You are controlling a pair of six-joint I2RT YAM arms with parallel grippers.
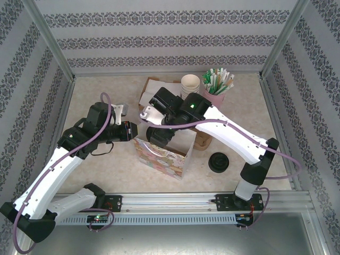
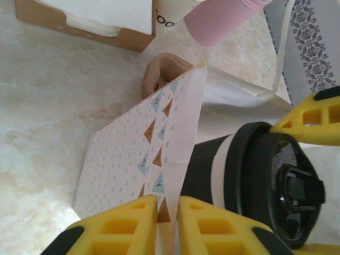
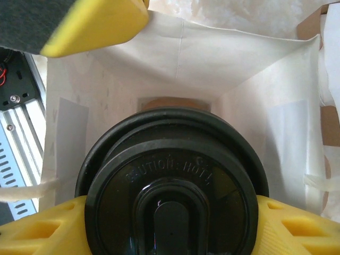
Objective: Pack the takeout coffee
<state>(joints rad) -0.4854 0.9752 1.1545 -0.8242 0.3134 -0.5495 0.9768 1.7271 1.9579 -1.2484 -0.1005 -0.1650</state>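
Right gripper (image 3: 170, 234) clasps takeout coffee (image 3: 171, 170) (jaws wide); left gripper (image 2: 167, 223), seemingly near-closed, pinches bag (image 2: 119, 164).

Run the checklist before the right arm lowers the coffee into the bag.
1. Both fingers of right gripper clamped on takeout coffee: ok.
2. The lid seated on the cup: ok.
3. The left gripper pinching the paper bag wall: ok.
4. Bag mouth open beneath the cup: ok.
5. Bag floor free of other items: cannot tell, the cup hides most of it.
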